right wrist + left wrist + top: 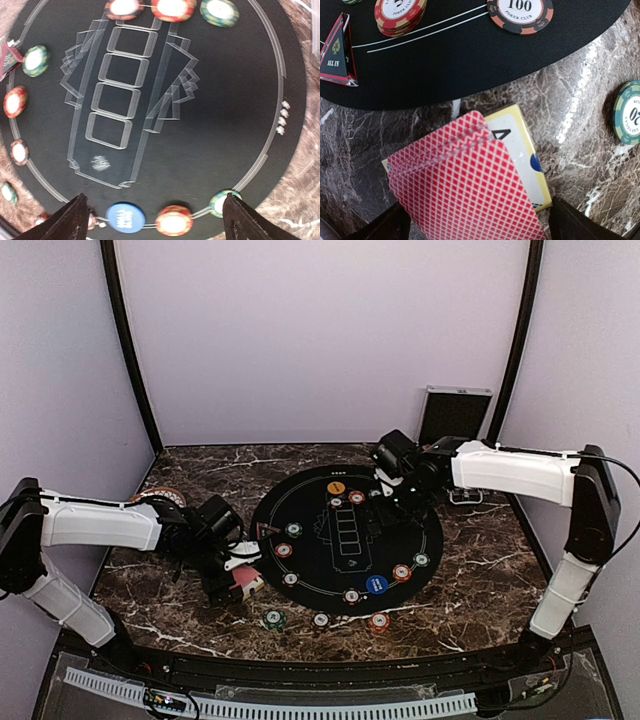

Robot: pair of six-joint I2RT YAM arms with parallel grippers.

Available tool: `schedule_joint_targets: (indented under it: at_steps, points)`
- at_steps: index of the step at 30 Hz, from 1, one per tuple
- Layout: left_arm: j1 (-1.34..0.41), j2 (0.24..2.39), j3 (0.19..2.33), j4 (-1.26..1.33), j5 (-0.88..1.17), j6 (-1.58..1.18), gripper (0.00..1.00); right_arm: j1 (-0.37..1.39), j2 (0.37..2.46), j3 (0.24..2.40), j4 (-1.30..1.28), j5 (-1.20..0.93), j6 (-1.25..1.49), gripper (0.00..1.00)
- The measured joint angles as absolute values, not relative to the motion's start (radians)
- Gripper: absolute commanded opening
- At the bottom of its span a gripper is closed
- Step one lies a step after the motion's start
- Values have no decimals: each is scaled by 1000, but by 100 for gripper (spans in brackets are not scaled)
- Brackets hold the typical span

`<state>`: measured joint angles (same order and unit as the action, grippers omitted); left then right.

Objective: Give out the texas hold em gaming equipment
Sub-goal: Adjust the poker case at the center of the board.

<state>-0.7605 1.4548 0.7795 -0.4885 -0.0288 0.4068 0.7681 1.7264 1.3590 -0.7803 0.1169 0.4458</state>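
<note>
Left end effector [480, 202] stands wide above the dark marble surface [580, 100]. A fanned deck of red-backed cards [465, 190] lies on that surface right between its fingers [390, 225], just off the near-left edge of the round black mat [445, 65]; whether the fingers touch the deck cannot be told. Under the deck sits a yellow-edged piece [520, 145] showing a black "A" at one corner. Beyond the cards, on the mat, a black and orange chip [520, 12] reads "100" and "POKER CLUB". A short stack of red chips [400, 15] also reads "POKER CLUB", and a triangular marker [335, 55] reads "ALL IN". A green chip [630, 112] marked "20" lies on the surface to the right of the deck, apart from it. The left arm [100, 523] stretches level from the left side toward the mat and bends down at the wrist. The right end effector [155, 197] is also wide and holds nothing, hanging over the far right part of the mat. A blue chip [125, 217], with white lettering that seems to say "SMALL BLIND", and a red chip [173, 221] lie on the mat's ring line, showing between its fingers low in the wrist view. The right arm [510, 468] rises at the right edge, then runs level to the left, its wrist dipped toward the mat.
</note>
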Motion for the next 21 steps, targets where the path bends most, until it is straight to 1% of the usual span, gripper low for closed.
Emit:
schedule_joint_targets:
  at_steps: [4,9,12,16,20,21]
  points:
    - [-761,1451,785,-495,-61,408,99,833,1753,1395,-753,84,443,81]
    - [-761,1416,785,-506,-83,418,99,946,1850,1484,-724,41,438,79]
    - [-761,1411,775,-503,-103,427,99,998,1897,1520,-702,17,439,74]
    - [-761,1411,751,-497,-118,437,99,1042,1926,1528,-662,-42,438,57]
    - [-761,1403,749,-500,-113,438,99,1067,1933,1527,-598,-107,447,33]
    - [-761,1393,749,-505,-106,438,99,1073,1935,1527,-579,-123,445,28]
